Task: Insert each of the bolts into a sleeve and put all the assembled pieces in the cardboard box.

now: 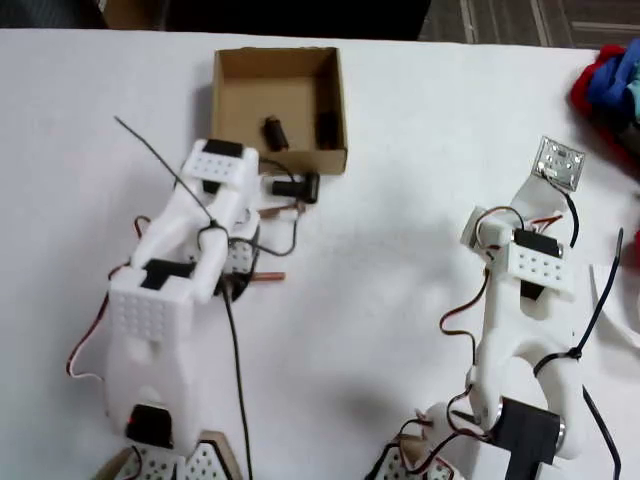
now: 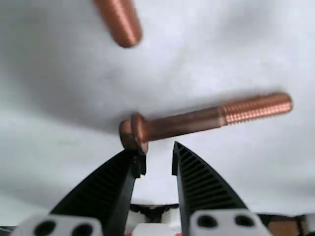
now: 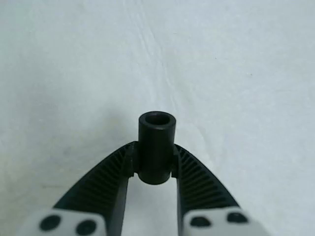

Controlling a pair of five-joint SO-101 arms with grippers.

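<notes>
Two dark pieces (image 1: pixel 272 131) lie inside the cardboard box (image 1: pixel 228 95) in the high view, near the left arm. From the left wrist, the left gripper (image 2: pixel 155 152) has its fingers narrowly apart, one tip right at the head of a copper bolt (image 2: pixel 206 118) lying on the white table (image 2: pixel 59 147). From the right wrist, the right gripper (image 3: pixel 154 156) is clamped on a black sleeve (image 3: pixel 156 137) above the table.

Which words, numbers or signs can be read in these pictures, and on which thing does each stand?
None: no text can be read. The box, the bolts and the sleeve bear no print.
</notes>
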